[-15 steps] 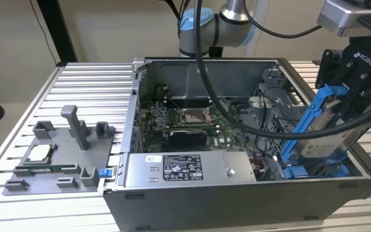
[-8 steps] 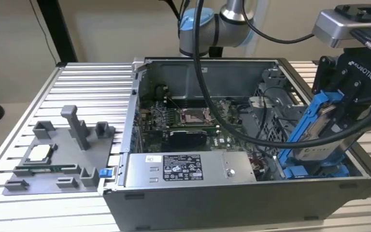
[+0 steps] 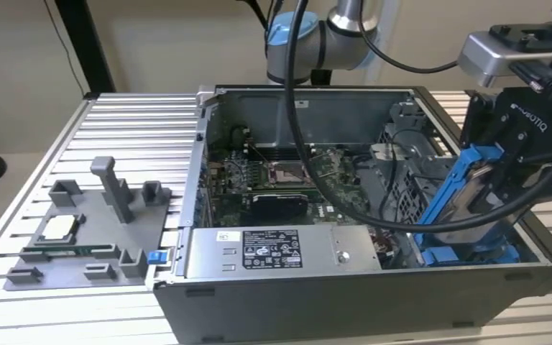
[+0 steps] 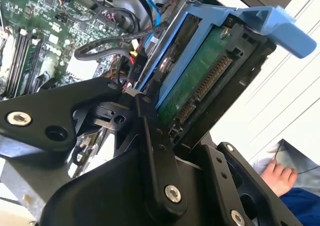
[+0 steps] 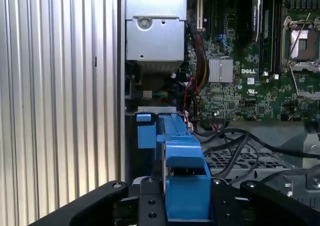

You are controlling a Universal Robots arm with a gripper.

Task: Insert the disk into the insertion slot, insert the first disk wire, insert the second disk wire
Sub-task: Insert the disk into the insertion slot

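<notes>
Closest to the wrist cams, the gripper [image 3: 494,188] was seen w/ its fingers [image 4: 151,136] pinched tight onto the disk [image 4: 196,80], so a firm hold was judged. The disk was held over the corner of the computer case [image 3: 353,291] at the exterior view's right, lower end at or just inside the insertion slot [image 3: 441,256]; which of the two couldn't be told. Progress-wise, step 1 was judged only partway, nothing seated yet. The connector edge was seen bare in the second wrist view, so neither wire was counted as plugged in. Long axis was tipped steeply, nearly upright, top leaned toward the exterior view's right, bottom aimed into the bay; connector end prob. faced up toward the gripper. Further off, loose black cables [image 5: 235,147] and the motherboard [image 5: 240,75] were seen.
</notes>
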